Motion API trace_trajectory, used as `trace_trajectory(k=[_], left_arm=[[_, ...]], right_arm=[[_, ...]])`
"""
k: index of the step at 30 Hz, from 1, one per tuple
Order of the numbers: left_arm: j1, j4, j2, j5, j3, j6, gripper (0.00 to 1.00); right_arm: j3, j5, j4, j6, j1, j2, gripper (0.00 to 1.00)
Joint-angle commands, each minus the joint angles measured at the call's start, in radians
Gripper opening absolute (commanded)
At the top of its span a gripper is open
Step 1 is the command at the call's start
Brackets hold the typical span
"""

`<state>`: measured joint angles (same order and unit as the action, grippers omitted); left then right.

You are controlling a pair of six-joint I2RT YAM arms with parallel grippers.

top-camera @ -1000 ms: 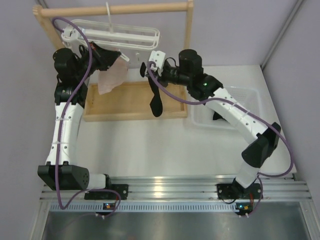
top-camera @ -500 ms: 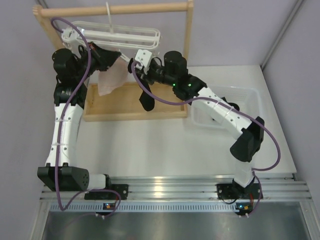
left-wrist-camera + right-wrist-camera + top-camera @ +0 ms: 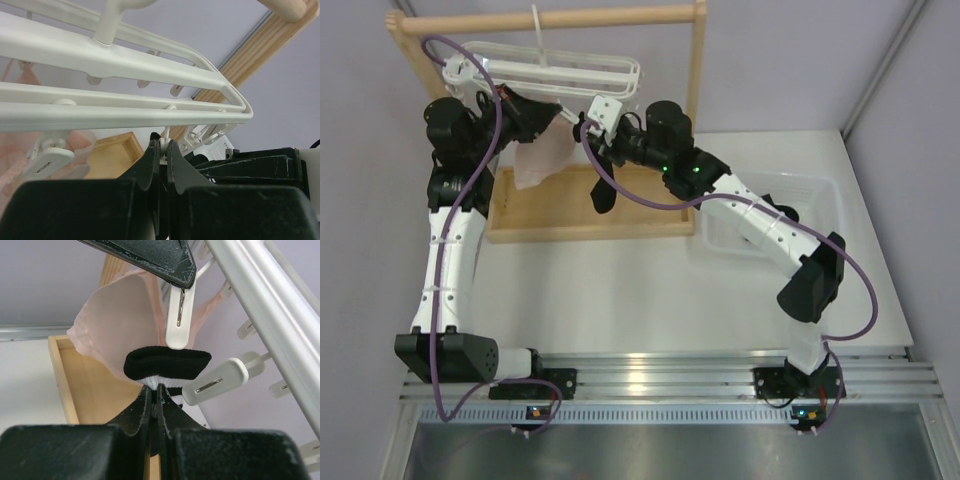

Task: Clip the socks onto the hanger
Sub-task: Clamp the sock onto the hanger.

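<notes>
1. Black sock [image 3: 167, 362]: it is held by the right gripper [image 3: 156, 390], whose jaws are closed tight on the cuff, where a white lining shows.
2. In the top view the rest of the sock hangs limp under this gripper, above the wooden tray [image 3: 540, 215].
3. The cuff is directly below the lower tip of a white clip [image 3: 178, 320]. I cannot tell if the two touch or are only very close.
4. The left gripper [image 3: 163, 150] is closed on the upper part of this same clip. In the right wrist view its black finger presses the top of the clip.
5. The clip hangs on a short stem from the nearer bar of the white plastic hanger [image 3: 125, 115].
6. The hanger hangs by its hook from the wooden rod [image 3: 550, 18] at the back of the table, above the tray.
7. A pale pink cloth [image 3: 120, 325] hangs from the hanger just behind the sock, and a second clip [image 3: 50, 160] is at its top edge.
8. A third clip [image 3: 215, 382] is tilted just beside the cuff, on its right side.
9. A clear plastic bin [image 3: 825, 185] stands on the table to the right of the tray, and the right arm passes over it.
</notes>
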<state>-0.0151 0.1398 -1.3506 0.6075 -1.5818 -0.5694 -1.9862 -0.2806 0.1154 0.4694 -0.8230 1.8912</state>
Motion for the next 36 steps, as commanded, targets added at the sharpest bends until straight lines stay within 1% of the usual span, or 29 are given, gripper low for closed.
trace_trajectory(k=[1, 18, 28, 36], left_arm=[[0.001, 0.066, 0.027, 0.043, 0.017, 0.009, 0.0], [0.001, 0.072, 0.022, 0.043, 0.019, 0.009, 0.0], [0.001, 0.092, 0.024, 0.025, 0.009, 0.02, 0.0], [0.003, 0.093, 0.021, 0.035, 0.003, 0.008, 0.0]], right_arm=[[-0.063, -0.002, -0.049, -0.008, -0.03, -0.017, 0.0], [-0.085, 0.006, -0.059, 0.008, -0.041, -0.032, 0.0], [-0.062, 0.087, -0.1, 0.021, -0.047, -0.046, 0.0], [-0.054, 0.064, -0.108, 0.041, -0.053, -0.046, 0.0]])
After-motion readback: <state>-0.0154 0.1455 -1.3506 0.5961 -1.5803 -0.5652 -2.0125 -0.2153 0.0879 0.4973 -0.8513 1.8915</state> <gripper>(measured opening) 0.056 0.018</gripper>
